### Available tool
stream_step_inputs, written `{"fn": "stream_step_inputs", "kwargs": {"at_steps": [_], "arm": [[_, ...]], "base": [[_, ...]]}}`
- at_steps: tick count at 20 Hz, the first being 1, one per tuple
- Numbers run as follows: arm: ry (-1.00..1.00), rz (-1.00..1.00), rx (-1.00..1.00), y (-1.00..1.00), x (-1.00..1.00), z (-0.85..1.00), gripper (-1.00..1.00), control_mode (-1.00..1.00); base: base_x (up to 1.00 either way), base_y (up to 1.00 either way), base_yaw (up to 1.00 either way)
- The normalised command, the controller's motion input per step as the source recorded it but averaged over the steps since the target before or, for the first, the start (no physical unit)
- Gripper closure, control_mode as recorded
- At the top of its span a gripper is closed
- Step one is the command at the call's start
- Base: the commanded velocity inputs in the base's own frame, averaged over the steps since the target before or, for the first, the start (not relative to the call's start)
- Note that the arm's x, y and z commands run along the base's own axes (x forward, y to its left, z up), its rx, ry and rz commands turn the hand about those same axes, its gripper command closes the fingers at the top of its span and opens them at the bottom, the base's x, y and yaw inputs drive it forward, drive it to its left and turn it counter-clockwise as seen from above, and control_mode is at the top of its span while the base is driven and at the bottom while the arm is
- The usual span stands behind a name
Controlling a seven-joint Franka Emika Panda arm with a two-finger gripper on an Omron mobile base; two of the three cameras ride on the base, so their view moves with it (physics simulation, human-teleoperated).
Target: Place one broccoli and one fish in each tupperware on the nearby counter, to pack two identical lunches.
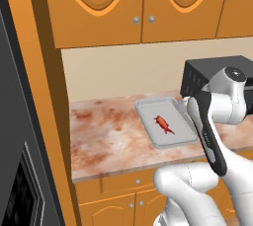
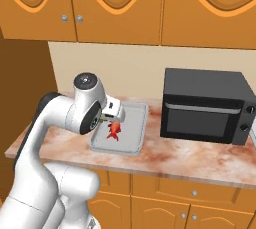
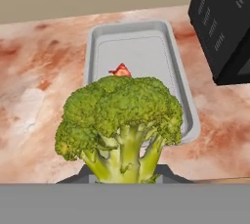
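A big green broccoli (image 3: pixel 119 115) fills the middle of the hand view, stem down, with my gripper (image 3: pixel 122 179) shut on the stem. From the right base view the gripper (image 2: pixel 108 118) hovers over the left end of a grey tray (image 2: pixel 134 123), and a bit of green broccoli (image 2: pixel 103 119) shows at it. One orange-red fish (image 1: pixel 163 124) (image 2: pixel 114 131) lies in the tray (image 1: pixel 153 109); its tip (image 3: pixel 120 70) peeks out behind the broccoli. The tray rests on the pink-brown stone counter (image 1: pixel 104 131). The tupperware is out of view.
A black microwave (image 2: pixel 202 105) (image 3: pixel 224 22) stands on the counter just right of the tray (image 3: pixel 141 47). Orange wall cabinets (image 1: pixel 138 3) hang above, and a tall dark appliance (image 1: pixel 15 121) bounds the left end. Bare stone (image 3: pixel 39 86) lies left of the tray.
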Motion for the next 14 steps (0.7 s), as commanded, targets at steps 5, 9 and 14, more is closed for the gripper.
{"fn": "stream_step_inputs", "kwargs": {"at_steps": [5, 9, 14], "arm": [[0.05, 0.00, 0.00, 0.00, 0.72, -0.49, 1.00, -1.00], [0.01, 0.00, 0.00, 0.00, 0.52, -0.52, 1.00, -1.00], [0.00, 0.00, 0.00, 0.00, 0.32, -0.52, 1.00, -1.00]], "base": [[0.00, 0.00, 0.00], [0.00, 0.00, 0.00], [0.00, 0.00, 0.00]]}}
